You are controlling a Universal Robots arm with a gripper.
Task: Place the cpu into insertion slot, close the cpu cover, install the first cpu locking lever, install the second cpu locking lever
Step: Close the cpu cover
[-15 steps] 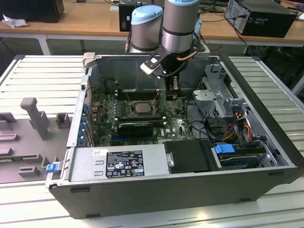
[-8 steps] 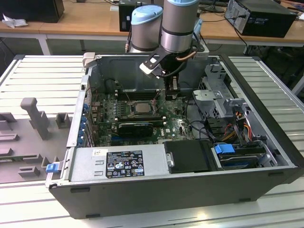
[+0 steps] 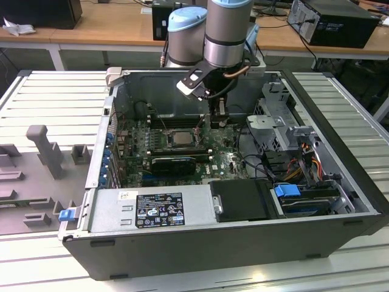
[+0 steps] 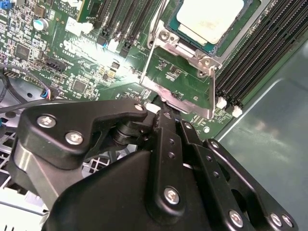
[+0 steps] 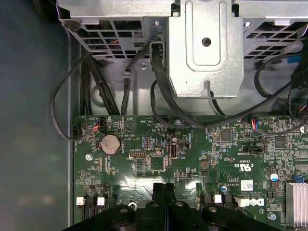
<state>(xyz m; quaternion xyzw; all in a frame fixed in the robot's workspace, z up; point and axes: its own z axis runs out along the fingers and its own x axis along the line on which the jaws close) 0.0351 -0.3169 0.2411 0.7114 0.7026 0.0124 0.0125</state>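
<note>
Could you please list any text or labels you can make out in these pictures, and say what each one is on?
Black label on the grey metal box: dense white print, too small to read.
White sticker beside it: too small to read.
Motherboard silkscreen marks and board sticker: tiny, not reliably legible.
cpu top: washed out, nothing legible.
</note>
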